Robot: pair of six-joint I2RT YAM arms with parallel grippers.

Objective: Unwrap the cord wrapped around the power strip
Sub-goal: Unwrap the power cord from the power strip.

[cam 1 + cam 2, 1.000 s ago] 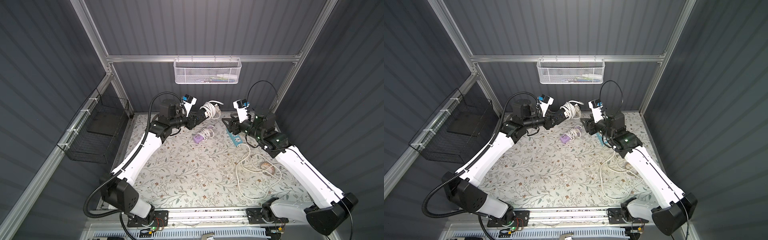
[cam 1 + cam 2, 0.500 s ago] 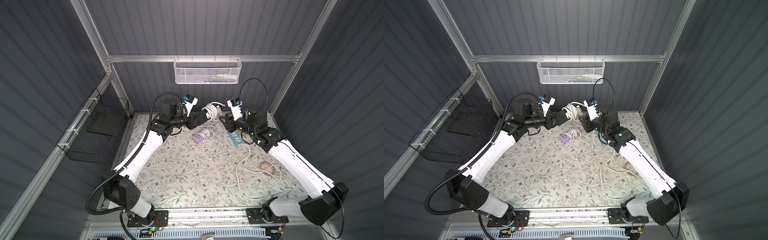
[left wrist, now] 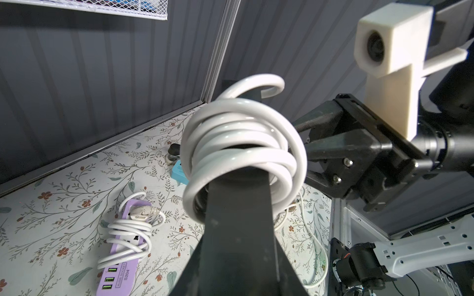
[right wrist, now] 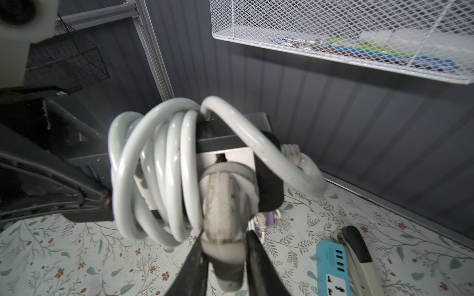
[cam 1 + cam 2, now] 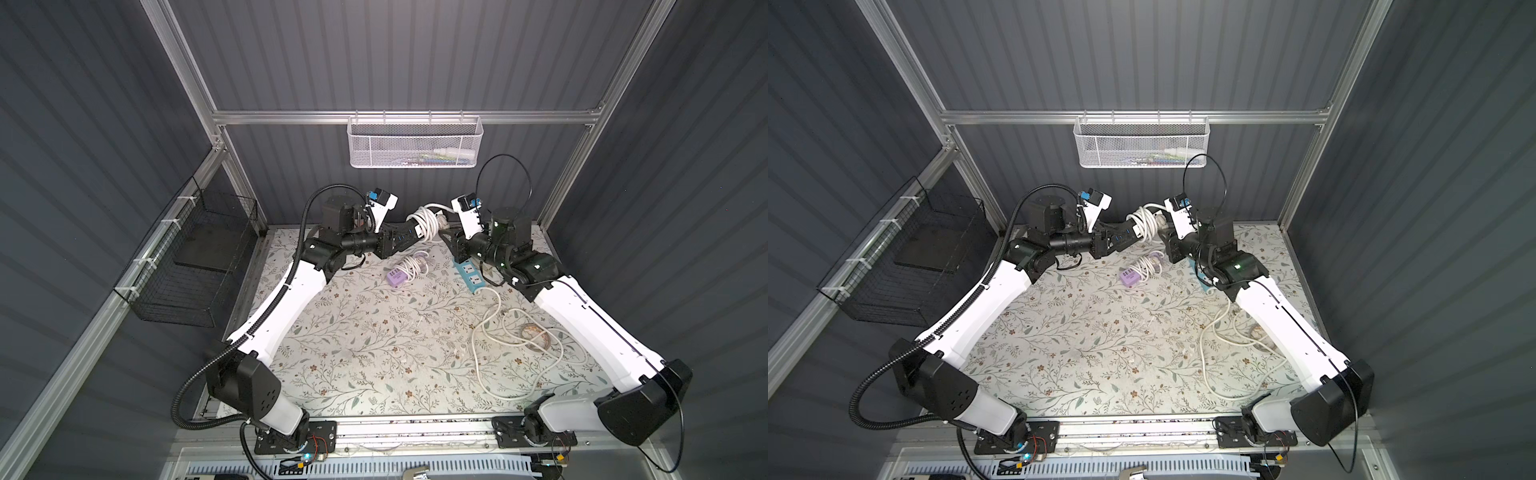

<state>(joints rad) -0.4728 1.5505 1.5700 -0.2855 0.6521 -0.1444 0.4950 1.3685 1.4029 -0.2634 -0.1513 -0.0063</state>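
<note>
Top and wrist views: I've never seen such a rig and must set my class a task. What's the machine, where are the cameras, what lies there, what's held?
Two robot arms stand at a flowery table. Both top views look down from one overhead camera; each wrist view rides on an arm. The left gripper holds up a black power strip wound in white cord; the right gripper pinches the cord's plug. On the table lie a wrapped purple strip and a blue strip with loose cord.

Arms: white links, black joints and bases; left arm (image 5: 286, 307) carries ribbed black hose (image 5: 174, 409), right arm (image 5: 590, 320) a thin black cable loop (image 5: 503, 156). White wrist camera (image 3: 384, 38) housing. Black right gripper (image 4: 225, 258), silver screws (image 3: 347, 161).
</note>
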